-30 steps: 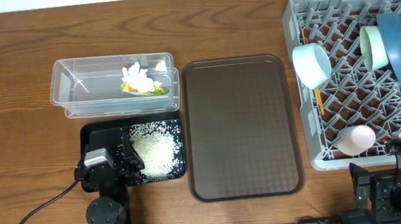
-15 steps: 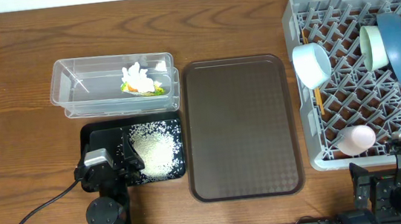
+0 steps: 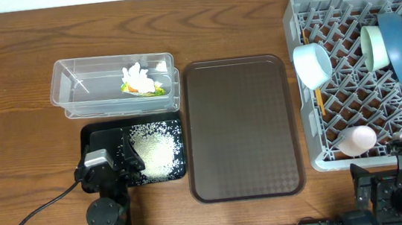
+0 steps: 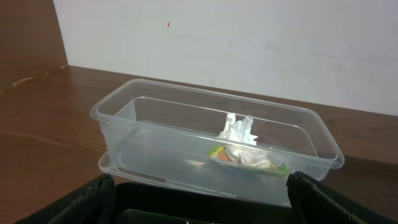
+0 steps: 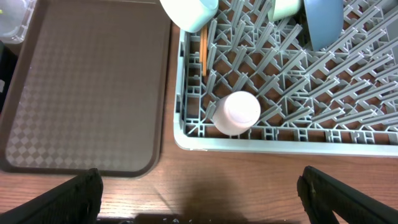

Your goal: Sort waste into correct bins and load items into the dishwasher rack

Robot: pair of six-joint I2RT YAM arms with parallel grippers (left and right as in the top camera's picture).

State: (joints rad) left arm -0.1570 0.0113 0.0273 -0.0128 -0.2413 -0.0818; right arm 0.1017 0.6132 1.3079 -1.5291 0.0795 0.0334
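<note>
Pincers: my left pincer (image 4: 199, 198) and right pincer (image 5: 202, 193) both spread, empty, unmoved this past second. Waste: tissue (image 3: 136, 76) and wrapper (image 3: 155, 89) in clear tub (image 3: 71, 85), upper left; rice (image 3: 154, 151) in black tray (image 3: 87, 136) beneath. In rack (image 3: 318, 158), right edge: blue bowl (image 3: 400, 46), green bowl (image 3: 372, 46), white bowl (image 3: 311, 65), pink cup (image 3: 357, 139), chopsticks (image 3: 318, 102); task looks unfinished.

Right of the brown serving tray (image 3: 240, 127), the dishwasher rack (image 3: 341, 162) runs off the overhead's edge, and my right wrist view crops it at the top and right. Of the chopsticks (image 5: 203, 53) I see only a thin sliver just inside the rack wall nearest that tray. The rest lies under the white bowl (image 5: 189, 12), itself cropped. Left of the serving tray, the snack wrapper (image 4: 219, 152) sits mostly buried beneath the tissue (image 4: 239, 130). The black tray (image 4: 161, 198) shows only an edge. My left pincer (image 4: 202, 205) and right pincer (image 5: 205, 199) show only dark fingertips, cut off at the bottom corners.
</note>
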